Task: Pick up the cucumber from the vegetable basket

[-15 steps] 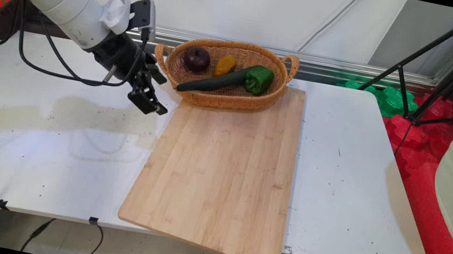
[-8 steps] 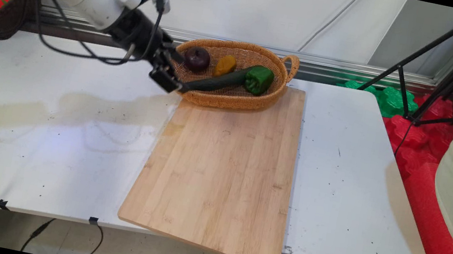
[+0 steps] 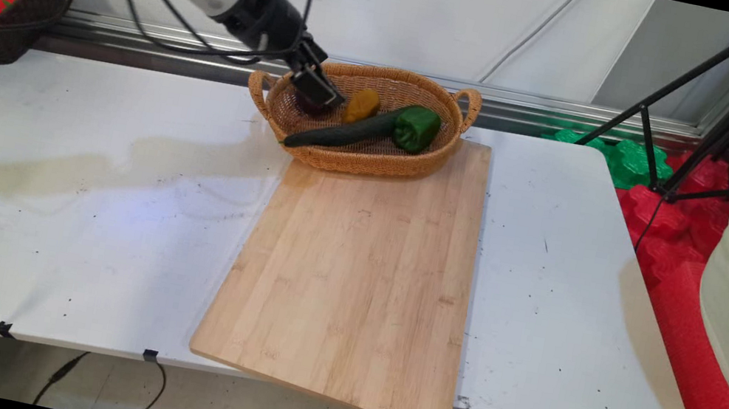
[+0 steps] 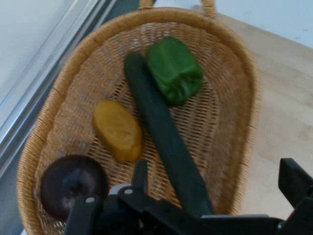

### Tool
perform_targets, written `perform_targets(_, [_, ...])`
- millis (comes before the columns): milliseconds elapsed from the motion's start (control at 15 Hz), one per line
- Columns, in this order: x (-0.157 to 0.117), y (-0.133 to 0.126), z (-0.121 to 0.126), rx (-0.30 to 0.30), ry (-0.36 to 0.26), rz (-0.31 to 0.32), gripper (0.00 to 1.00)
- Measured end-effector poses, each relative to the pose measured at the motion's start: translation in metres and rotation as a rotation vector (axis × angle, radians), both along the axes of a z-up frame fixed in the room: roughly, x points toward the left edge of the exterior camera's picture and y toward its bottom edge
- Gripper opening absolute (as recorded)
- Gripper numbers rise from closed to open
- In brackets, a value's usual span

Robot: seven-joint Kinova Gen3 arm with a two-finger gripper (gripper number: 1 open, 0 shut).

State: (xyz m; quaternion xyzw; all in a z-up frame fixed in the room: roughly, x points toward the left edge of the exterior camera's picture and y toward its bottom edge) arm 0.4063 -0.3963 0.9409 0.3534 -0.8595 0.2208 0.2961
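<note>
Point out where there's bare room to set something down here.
The cutting board is bare in front of the basket. Bare table lies left of the board and right of it. The basket is crowded: cucumber, pepper, and the pincer above.

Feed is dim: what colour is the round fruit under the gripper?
Dark purple round fruit, clearest in the hand view.

Tan woven basket held a dark purple fruit, yellow-orange piece, dark green cucumber, bright green pepper; board pale wood-grained.
</note>
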Motion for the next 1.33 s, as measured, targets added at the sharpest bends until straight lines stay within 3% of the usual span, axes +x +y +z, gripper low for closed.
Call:
perform_targets(733, [-0.043,-0.084,-0.062,0.105,-0.046,0.147,1.0])
perform_targets(1333, [-0.058,-0.112,-0.104,0.191,-0.064,0.224,1.0])
